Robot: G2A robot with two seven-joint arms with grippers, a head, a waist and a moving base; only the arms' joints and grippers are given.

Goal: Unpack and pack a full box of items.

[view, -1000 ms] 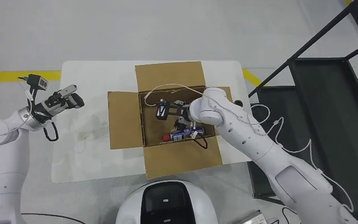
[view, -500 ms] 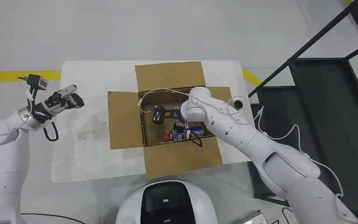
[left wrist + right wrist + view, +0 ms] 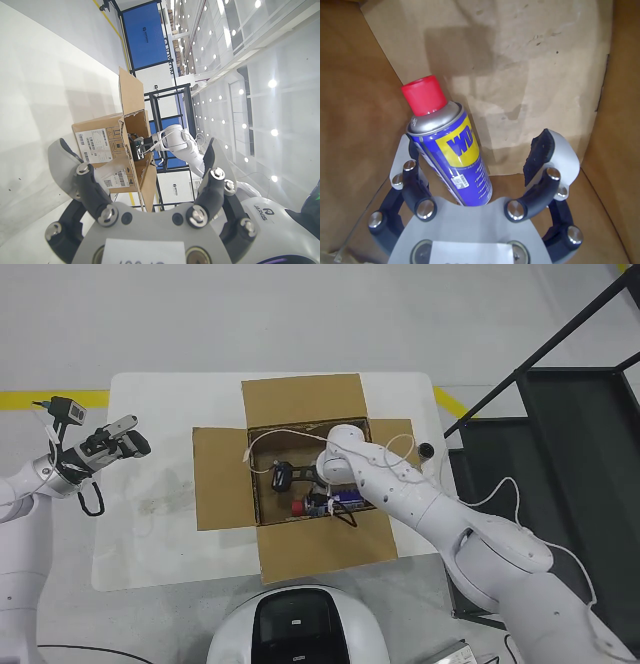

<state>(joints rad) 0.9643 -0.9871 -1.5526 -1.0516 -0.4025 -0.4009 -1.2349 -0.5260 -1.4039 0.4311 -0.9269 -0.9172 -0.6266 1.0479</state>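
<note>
Found the spray can (image 3: pixel 455 155), blue and yellow with a red cap (image 3: pixel 423 96), inside the cardboard box (image 3: pixel 222 478), close to a corner of its brown walls. Found it lying down. Saw it between the fingers of the right gripper (image 3: pixel 473 150), which were spread wide: against one finger or just beside it, and clear of the black pad (image 3: pixel 540 155) on the other. Noted the box near the middle of the white table (image 3: pixel 150 524), all four flaps folded outward. Spotted the left gripper (image 3: pixel 137 150) above the table's left part, well apart from the box, fingers wide and nothing between them. Marked a black rack (image 3: pixel 560 414) beside the table's right edge.
</note>
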